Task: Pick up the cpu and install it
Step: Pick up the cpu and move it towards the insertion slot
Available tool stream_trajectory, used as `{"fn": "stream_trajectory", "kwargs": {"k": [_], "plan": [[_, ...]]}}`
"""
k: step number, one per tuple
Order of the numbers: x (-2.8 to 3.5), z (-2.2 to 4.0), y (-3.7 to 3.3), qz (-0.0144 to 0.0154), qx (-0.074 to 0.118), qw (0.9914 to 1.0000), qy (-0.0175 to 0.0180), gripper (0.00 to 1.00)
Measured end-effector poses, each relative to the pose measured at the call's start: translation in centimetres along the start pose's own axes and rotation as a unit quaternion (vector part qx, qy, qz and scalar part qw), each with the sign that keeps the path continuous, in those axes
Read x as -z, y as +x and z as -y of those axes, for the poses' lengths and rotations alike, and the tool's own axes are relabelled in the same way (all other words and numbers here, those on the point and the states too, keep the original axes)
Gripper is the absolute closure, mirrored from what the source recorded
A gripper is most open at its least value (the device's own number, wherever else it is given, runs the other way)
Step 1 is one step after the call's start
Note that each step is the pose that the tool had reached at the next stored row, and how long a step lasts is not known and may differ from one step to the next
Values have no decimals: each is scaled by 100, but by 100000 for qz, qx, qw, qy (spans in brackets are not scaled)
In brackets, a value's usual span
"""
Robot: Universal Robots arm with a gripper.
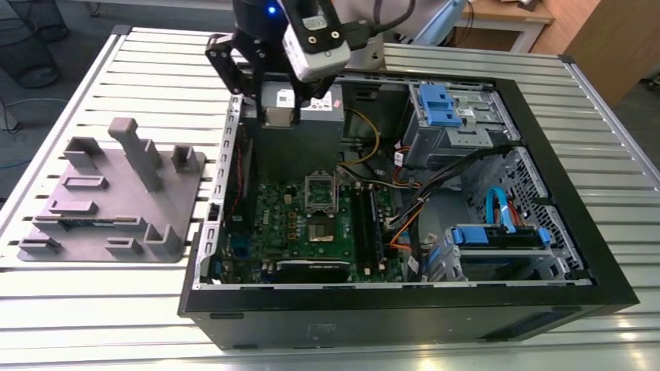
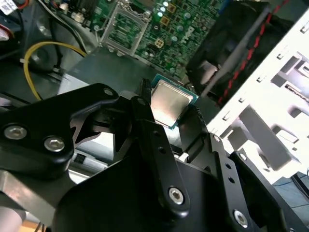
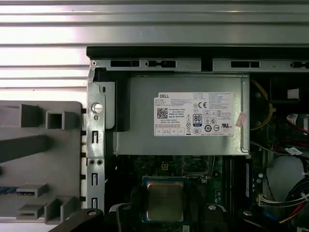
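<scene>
Silver-grey lid of the cpu (image 2: 170,102) faces up, and the chip sits roughly level. It is pinched by two opposite edges in my claw (image 2: 169,110). In the exterior view the claw hangs over the power supply (image 3: 188,116). The open socket (image 1: 320,192) lies on the green motherboard (image 1: 270,207), just past the supply's edge and lower than the chip. Judgement: chip carried, not yet seated.

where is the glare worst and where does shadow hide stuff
Second wrist view: the case frame is washed out white, and the cpu in the tool carries a soft sheen. First wrist view: the slatted table is brightest, and the area around the cables is dark. Exterior view: even light, with the inside of the pc case dimmer than its surroundings.
</scene>
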State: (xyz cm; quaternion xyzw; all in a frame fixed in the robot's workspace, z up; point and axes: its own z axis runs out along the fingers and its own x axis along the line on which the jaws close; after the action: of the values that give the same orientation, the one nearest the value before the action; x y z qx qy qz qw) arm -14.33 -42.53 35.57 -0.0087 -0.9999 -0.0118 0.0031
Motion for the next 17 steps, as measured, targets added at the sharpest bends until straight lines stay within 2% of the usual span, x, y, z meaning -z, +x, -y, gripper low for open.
{"fn": "stream_trajectory", "kwargs": {"k": [7,17], "plan": [[-5,-4,-227,-4,0,100000,5,53],[-11,-8,-460,-1,3,100000,0,53]]}}
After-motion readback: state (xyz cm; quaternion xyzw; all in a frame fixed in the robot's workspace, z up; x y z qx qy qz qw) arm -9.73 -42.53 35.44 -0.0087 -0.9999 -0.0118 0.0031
